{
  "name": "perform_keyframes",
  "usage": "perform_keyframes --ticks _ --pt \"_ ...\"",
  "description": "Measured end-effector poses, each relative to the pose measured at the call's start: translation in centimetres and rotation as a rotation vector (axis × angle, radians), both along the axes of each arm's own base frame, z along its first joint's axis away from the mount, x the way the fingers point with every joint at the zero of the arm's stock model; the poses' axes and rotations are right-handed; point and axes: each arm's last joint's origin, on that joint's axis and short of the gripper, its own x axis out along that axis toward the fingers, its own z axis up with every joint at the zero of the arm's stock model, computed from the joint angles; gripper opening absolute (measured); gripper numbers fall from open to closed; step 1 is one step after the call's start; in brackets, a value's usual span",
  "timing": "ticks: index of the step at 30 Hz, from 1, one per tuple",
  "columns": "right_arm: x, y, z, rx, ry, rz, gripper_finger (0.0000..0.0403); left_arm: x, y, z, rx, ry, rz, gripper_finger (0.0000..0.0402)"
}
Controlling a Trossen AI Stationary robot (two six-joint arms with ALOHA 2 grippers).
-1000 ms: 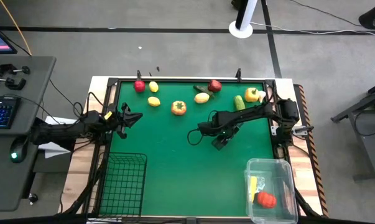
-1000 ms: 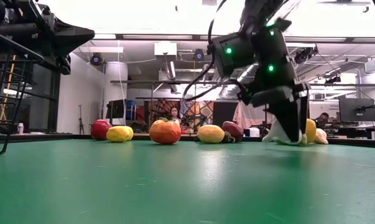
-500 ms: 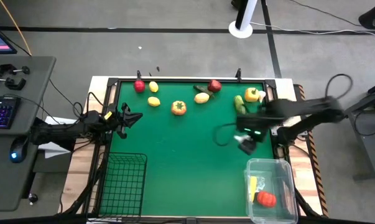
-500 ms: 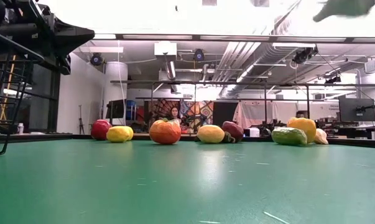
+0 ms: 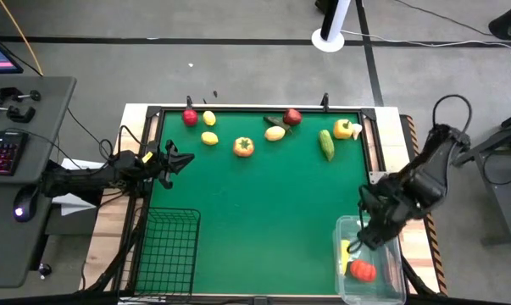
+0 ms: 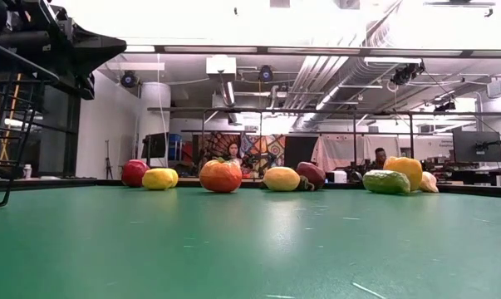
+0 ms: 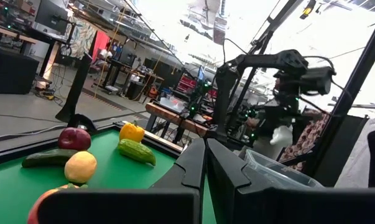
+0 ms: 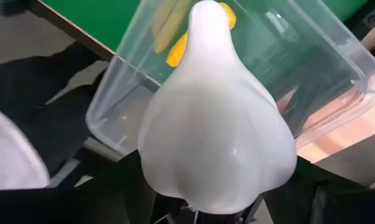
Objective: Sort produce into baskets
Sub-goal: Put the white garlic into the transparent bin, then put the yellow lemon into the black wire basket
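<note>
Right claw (image 5: 375, 238) grips white garlic (image 8: 216, 118), seemingly over clear basket (image 5: 391, 288).

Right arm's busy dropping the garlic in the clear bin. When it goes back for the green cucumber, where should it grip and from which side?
Probably grip the green cucumber at its middle, coming straight down from above. It lies flat on the mat, elongated, so close the fingers across its narrow width. The yellow pepper sits close beside it toward the far right corner, so keep the fingers clear of that side.
</note>
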Motion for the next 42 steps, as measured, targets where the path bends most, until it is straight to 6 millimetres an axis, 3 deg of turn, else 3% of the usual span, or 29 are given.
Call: perform_keyframes --ticks 11,15,20,23,26,30,33,37,42 --pt "1.2 2.6 -1.9 0.012 0.159 0.041 0.0243 0.0 0.0 0.0 0.0 0.0 0.0 0.0003" --pt "1.5 3.1 -2.1 0.076 0.227 0.061 0.0294 0.0 0.0 0.0 0.0 0.0 0.0 0.0003" --pt "1.6 3.3 -1.8 0.115 0.178 0.078 0.0382 0.0 0.0 0.0 0.0 0.0 0.0 0.0003" --pt "1.8 3.3 -1.1 0.171 0.074 0.104 0.0392 0.0 0.0 0.0 0.0 0.0 0.0 0.0003" --pt "1.7 2.7 -0.2 0.146 -0.075 0.033 0.0379 -0.1 0.0 0.4 -0.061 -0.056 -0.017 0.0003" --pt "1.5 0.9 0.9 -0.014 -0.314 -0.176 0.0374 -0.9 0.1 2.3 -0.298 -0.336 -0.062 0.0003" --pt "1.3 -0.4 1.4 -0.163 -0.482 -0.28 0.0374 -1.2 0.2 3.3 -0.353 -0.44 -0.052 0.0003" --pt "1.3 -2.1 1.6 -0.315 -0.563 -0.367 0.0374 0.1 0.2 4.7 -0.379 -0.276 -0.078 0.0003" --pt "1.7 -4.2 1.8 -0.366 -0.538 -0.334 0.0374 2.5 0.8 9.1 -0.182 -0.017 0.029 0.0003"
